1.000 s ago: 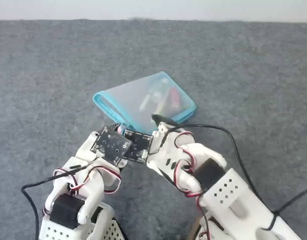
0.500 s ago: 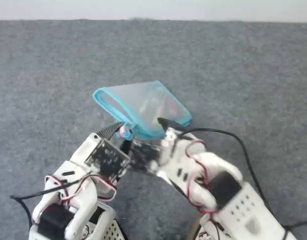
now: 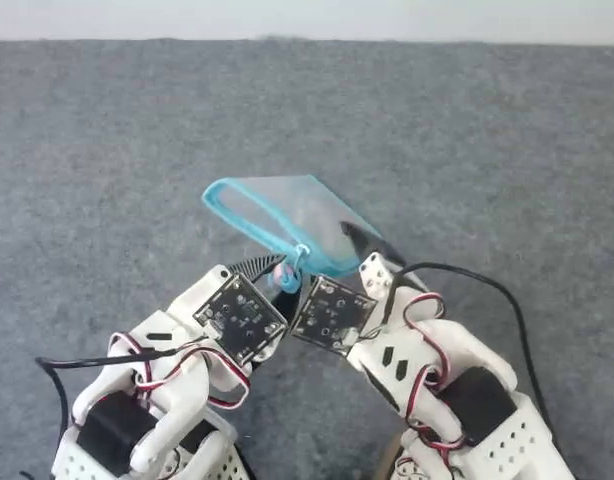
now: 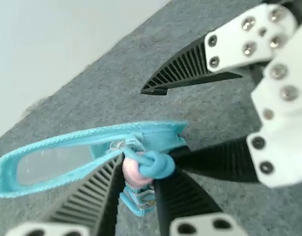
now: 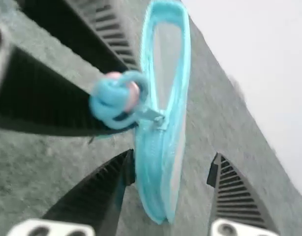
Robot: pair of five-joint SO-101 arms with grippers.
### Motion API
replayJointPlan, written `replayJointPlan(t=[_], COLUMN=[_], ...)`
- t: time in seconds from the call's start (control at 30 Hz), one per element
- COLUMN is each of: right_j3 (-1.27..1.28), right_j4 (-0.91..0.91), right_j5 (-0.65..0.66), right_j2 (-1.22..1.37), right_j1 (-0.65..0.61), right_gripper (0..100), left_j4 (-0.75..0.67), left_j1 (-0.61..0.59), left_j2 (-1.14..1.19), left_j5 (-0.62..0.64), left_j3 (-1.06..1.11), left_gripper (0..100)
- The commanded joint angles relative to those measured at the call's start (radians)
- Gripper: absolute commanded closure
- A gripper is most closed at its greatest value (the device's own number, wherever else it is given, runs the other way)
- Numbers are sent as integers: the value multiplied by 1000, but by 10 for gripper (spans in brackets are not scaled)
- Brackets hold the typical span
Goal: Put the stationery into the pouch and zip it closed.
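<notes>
High view: pouch (image 3: 287, 215) tipped up on its long edge mid-surface (image 3: 507, 130). Open grey cloth lies all round, and the far edge meets a pale wall. Left hand (image 3: 279, 272) clamped on the zip pull (image 3: 287, 268). Right hand (image 3: 339, 250) apart, astride the pouch's near end.

Left wrist view: zip closed beside the pull (image 4: 146, 164), mouth gaping beyond it.

Right wrist view: one finger (image 5: 106, 187) touches the pouch edge, the other stands clear.

A second ago the pouch lay flatter. It has since been stood up and drawn rightward, both arms shifting with it.
</notes>
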Motion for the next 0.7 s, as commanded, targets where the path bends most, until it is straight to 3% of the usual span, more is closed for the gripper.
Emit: replayJointPlan(t=[0.0,0.1,0.23,0.53,0.67], right_j3=[-66,-74,-74,-74,-75], right_j4=[-24,-22,-59,-36,8], right_j5=[-15,-15,-46,-44,-44], right_j2=[-12,-12,-10,-10,-10], right_j1=[-30,-33,-30,-30,-22], right_gripper=[758,798,998,992,992], left_j4=[2,-3,-8,-11,-68], left_j1=[8,9,9,6,-149], left_j2=[-12,-12,-12,-12,-14], left_j5=[12,11,11,11,11], left_j3=[-35,-13,-8,-5,5], left_gripper=[989,989,989,988,988])
